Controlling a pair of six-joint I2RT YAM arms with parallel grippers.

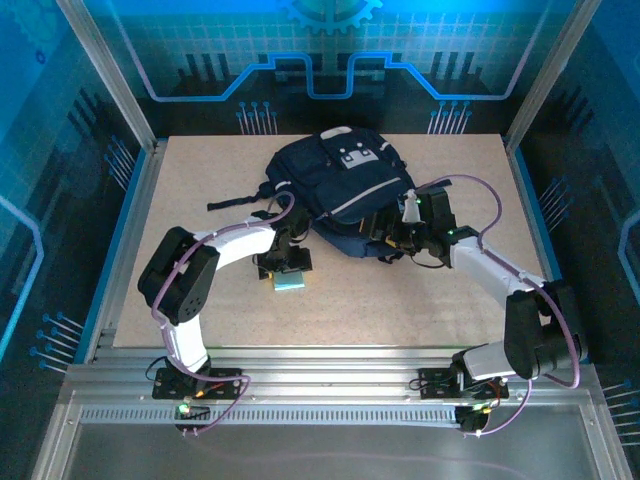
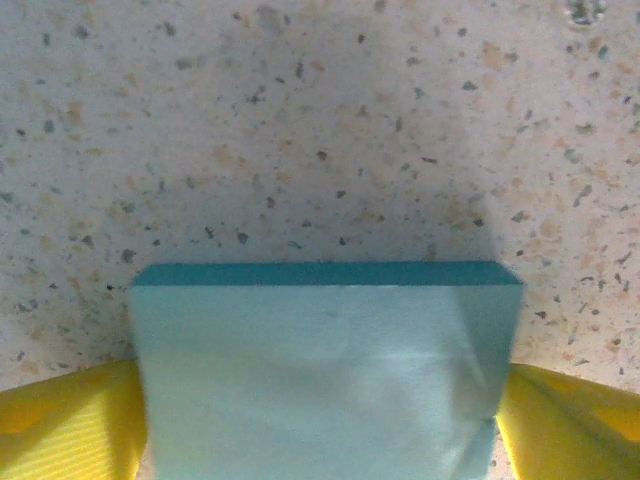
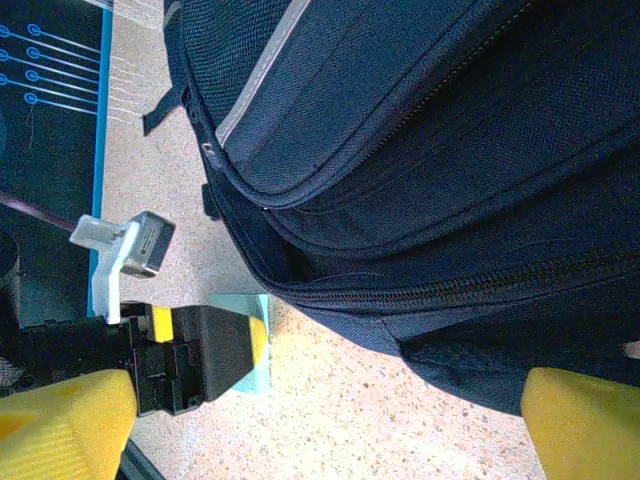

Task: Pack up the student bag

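Student bag (image 1: 345, 185) beside wide-open right pincer (image 3: 320, 430); left pincer (image 2: 320, 425) spread astride teal block (image 2: 320, 340).

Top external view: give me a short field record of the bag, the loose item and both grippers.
student bag: lying on the table, far centre
teal block: flat on the table, outside the bag, near its front-left edge
left gripper: fingers astride the teal block, grip unclear
right gripper: open, at the bag's near right edge
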